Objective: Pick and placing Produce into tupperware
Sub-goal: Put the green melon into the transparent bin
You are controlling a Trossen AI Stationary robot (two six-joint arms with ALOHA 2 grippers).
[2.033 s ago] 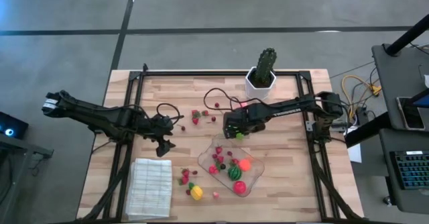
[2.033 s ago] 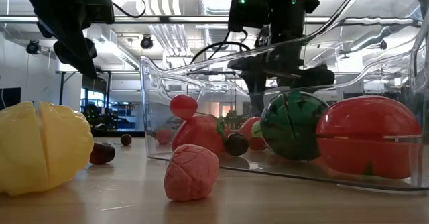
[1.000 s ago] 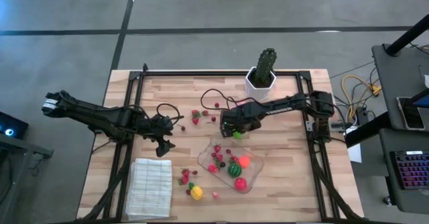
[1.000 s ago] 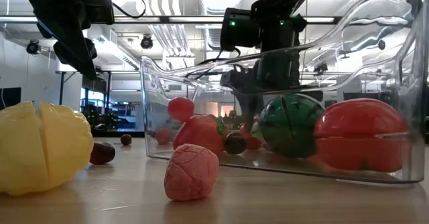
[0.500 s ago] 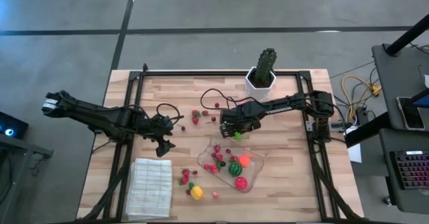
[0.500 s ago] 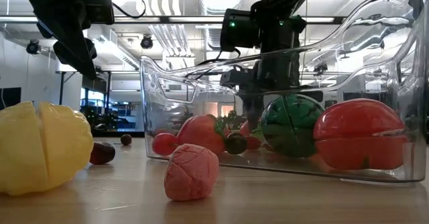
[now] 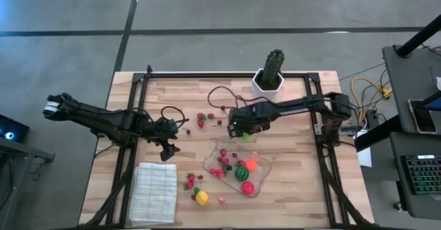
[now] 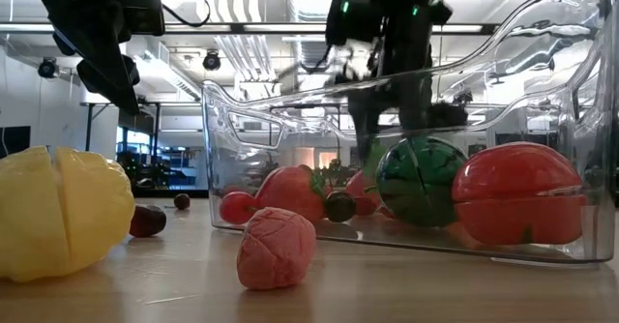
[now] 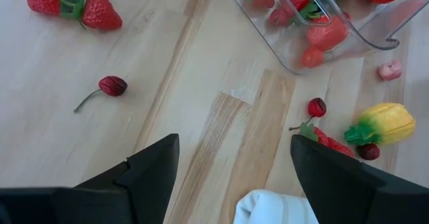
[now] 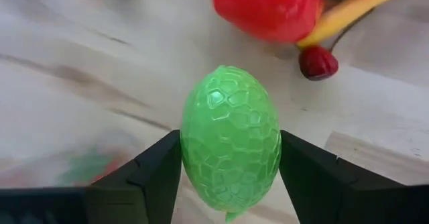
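My right gripper (image 7: 241, 129) is shut on a light green, bumpy produce piece (image 10: 230, 138) just beyond the far edge of the tupperware (image 7: 208, 162). The tupperware is clear and holds a striped melon ball (image 8: 421, 183), red pieces and berries. My left gripper (image 7: 167, 147) hangs open above bare wood, left of the tupperware; a cherry (image 9: 112, 85) and strawberries (image 9: 74, 3) lie on the table ahead of it. A yellow piece (image 8: 63, 212) and a pink piece (image 8: 277, 249) lie near the front edge. My right gripper pinches the green piece by its two opposite long sides (image 10: 191, 150) between its two fingers (image 10: 157, 177). The fingers come steeply from above. The piece sits with its long axis along the fingers, lifted clear of the table.
A cactus in a white pot (image 7: 273, 70) stands at the table's far edge. A white folded cloth (image 7: 154, 191) lies at the near left. Loose strawberries and cherries (image 7: 203, 118) lie mid-table, and more pieces (image 7: 195, 189) lie between cloth and tupperware.
My right gripper has closed with the green piece between its fingers. A red berry inside the tupperware has dropped to the container's floor.
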